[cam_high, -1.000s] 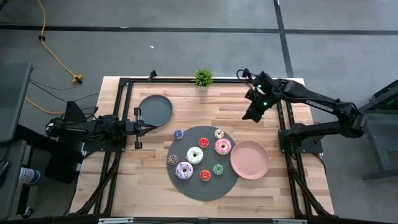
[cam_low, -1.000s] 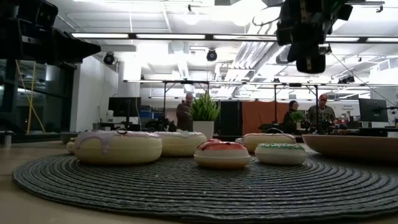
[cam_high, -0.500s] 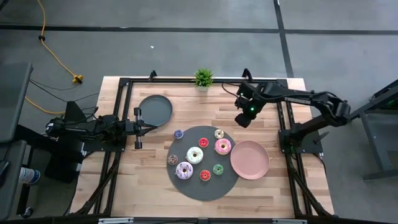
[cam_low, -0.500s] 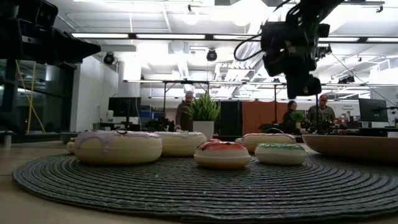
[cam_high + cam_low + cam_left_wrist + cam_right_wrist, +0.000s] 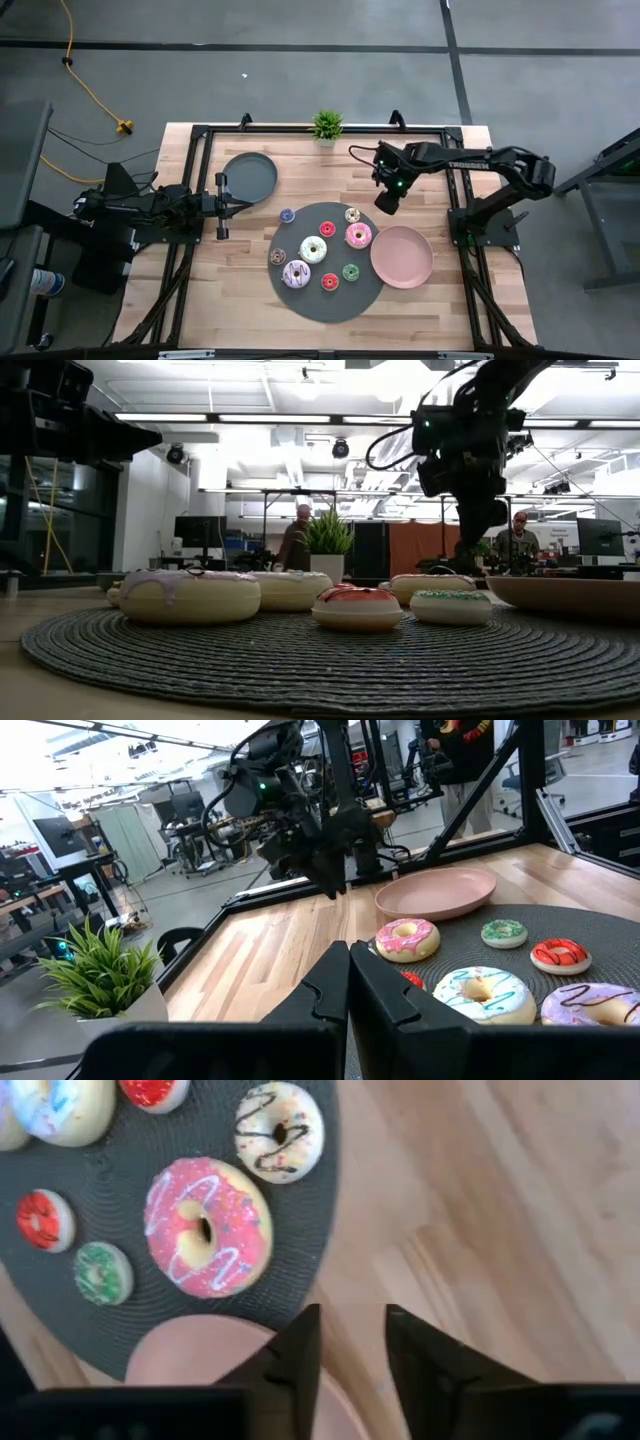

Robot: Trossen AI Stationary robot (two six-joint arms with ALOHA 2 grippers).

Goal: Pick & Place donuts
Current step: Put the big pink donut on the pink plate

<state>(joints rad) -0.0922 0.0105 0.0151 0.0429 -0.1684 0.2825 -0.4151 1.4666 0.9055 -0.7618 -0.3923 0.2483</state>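
Currently, your right gripper [image 5: 384,205] hangs above bare wood just beyond the round dark mat [image 5: 300,300], near the cream donut [image 5: 352,215]; its wrist view shows the fingers [image 5: 295,1348] parted with a gap between them, grasping nothing. Your left gripper [image 5: 222,203] waits at the table's left edge beside the dark grey plate [image 5: 249,176], fingers pressed together and empty.

The donuts lie flat on the mat: the pink donut [image 5: 358,235] nearest the pink plate [image 5: 402,257], the white donut [image 5: 313,249] at centre, the lilac donut [image 5: 296,274] towards the front, and small ones scattered around, one blue donut [image 5: 287,215] right at the mat's edge.

In my judgement these are light, rigid toy rings with smooth frosting, liable to slip. You should descend vertically and pinch across the ring's outer sides, or across one wall through the hole.
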